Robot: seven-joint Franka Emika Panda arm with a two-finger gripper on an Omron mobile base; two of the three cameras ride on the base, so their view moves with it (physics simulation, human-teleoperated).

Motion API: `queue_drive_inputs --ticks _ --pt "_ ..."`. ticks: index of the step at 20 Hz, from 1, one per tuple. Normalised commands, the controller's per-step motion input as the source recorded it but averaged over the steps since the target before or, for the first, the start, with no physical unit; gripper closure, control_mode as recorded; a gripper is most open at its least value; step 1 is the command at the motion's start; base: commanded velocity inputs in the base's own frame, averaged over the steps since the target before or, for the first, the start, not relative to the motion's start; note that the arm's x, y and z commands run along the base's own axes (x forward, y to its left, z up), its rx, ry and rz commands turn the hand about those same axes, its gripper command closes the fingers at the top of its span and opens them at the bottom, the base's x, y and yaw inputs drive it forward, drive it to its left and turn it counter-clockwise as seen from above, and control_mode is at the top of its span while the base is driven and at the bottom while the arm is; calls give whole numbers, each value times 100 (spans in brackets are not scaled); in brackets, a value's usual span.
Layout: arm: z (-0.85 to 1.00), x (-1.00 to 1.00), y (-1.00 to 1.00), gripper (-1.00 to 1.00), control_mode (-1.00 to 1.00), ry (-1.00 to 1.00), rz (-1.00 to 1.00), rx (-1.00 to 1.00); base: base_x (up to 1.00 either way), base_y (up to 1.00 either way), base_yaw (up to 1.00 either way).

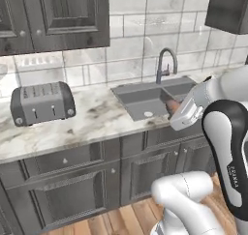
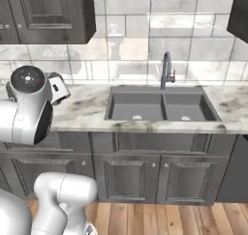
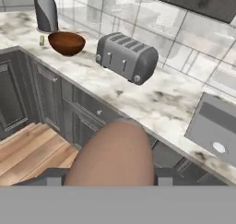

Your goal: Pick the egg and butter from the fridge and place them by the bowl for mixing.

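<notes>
Hand view: gripper (image 3: 110, 181) clamps egg (image 3: 113, 154); bowl (image 3: 67, 42) beside toaster (image 3: 125, 57). Left base view adds sink (image 1: 145, 101).

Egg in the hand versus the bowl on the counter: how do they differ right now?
The smooth reddish-brown egg is ovoid and closed; the dark reddish-brown round bowl is open-topped. The egg sits held in the hand, off the counter; the bowl rests on the marble counter. Both are plain brownish.

The counter (image 1: 92, 115) looks like polished veined marble, while the sink (image 2: 160, 106) is matt grey with a brushed-metal faucet (image 2: 167, 69). The toaster (image 3: 126, 57) has a dull grey metal sheen, the bowl (image 3: 67, 42) a glossy reddish-brown glaze. The egg (image 3: 113, 156) is smooth and matt; the floor (image 2: 169, 219) is wood plank.
</notes>
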Motion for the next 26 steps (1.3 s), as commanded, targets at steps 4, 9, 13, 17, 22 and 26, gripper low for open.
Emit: queue_drive_inputs --ticks 4,9,13,17,22,26 --pt "0 0 0 100 100 0 0 0 0 100 0" --pt "0 0 0 100 100 0 0 0 16 100 0" --pt "0 0 0 100 100 0 0 0 23 86 0" --pt "0 0 0 100 100 0 0 0 37 100 18" --pt "0 0 0 100 100 0 0 0 48 70 7" --pt "0 0 0 100 100 0 0 0 57 34 2"
